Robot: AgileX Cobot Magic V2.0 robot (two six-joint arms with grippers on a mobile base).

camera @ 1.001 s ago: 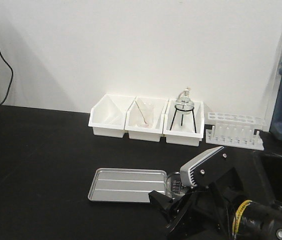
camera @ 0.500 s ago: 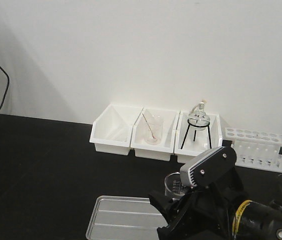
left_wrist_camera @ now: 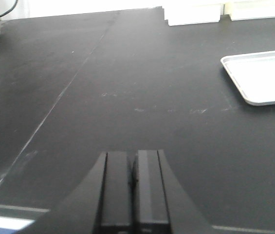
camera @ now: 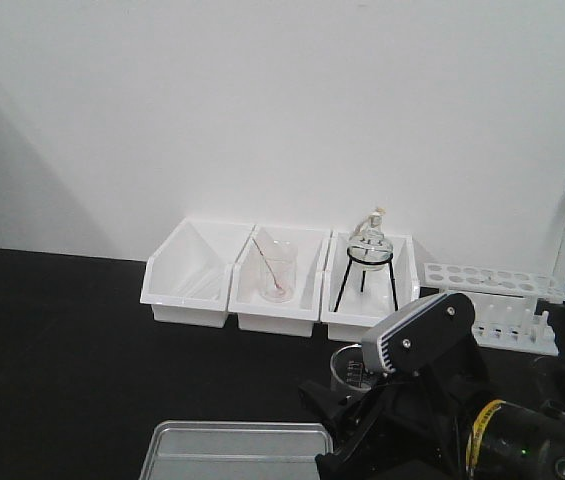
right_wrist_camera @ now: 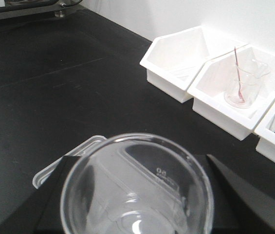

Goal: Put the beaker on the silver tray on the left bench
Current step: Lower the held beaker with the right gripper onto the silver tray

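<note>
Closest to the camera, the right end effector holds a small clear beaker. Its two black fingers are spread only as wide as the glass and press on the glass from either side. The beaker is upright, its round rim faces up, and nothing tinted shows inside. In the wrist view, part of the silver tray shows through the glass and just past its left side. From the front, the beaker sits by the tray's far right corner. It is hard to tell whether it hangs over the tray or just beside it.

The left end effector is well apart from the beaker, over a bare part of the black table. Its fingers are pressed together with nothing between them, and the tray lies ahead of it to the right.

The tray is shallow, rectangular and shiny, and lies flat on the table.

Further back, three white bins stand side by side along the table's far edge, against a white wall. The left one looks bare. The middle one holds a second beaker with a thin rod and a pinkish tint. The right one holds a round glass flask on a black tripod stand. A white test-tube rack stands to the right of the bins.
</note>
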